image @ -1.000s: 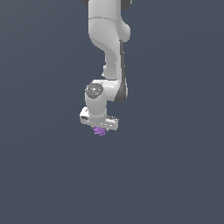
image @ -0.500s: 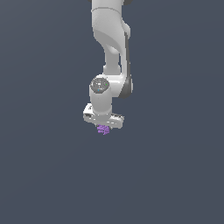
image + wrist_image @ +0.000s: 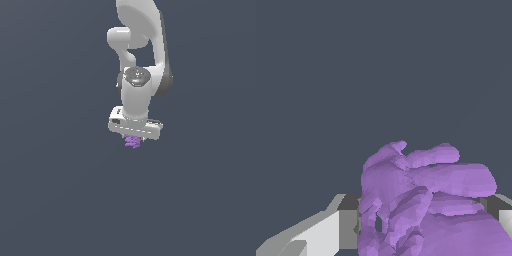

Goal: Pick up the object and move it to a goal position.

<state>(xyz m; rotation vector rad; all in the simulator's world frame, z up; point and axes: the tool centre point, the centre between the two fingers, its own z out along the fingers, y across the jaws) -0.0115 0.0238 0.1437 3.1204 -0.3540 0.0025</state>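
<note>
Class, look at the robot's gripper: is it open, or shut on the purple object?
Shut on it: the purple object sits between the gripper fingers, pressed against them.

The arm (image 3: 142,45) hangs down from the top of the exterior view, its wrist (image 3: 136,95) pointing straight down. The gripper (image 3: 133,140) sits below the wrist, fingers (image 3: 348,227) closed against the object (image 3: 133,142), which pokes out just beneath the white hand.

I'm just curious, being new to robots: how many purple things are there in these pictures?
1. The purple object hangs between the fingers of the white gripper, under the arm; the wrist view shows it close up. None other shows in either view.
</note>
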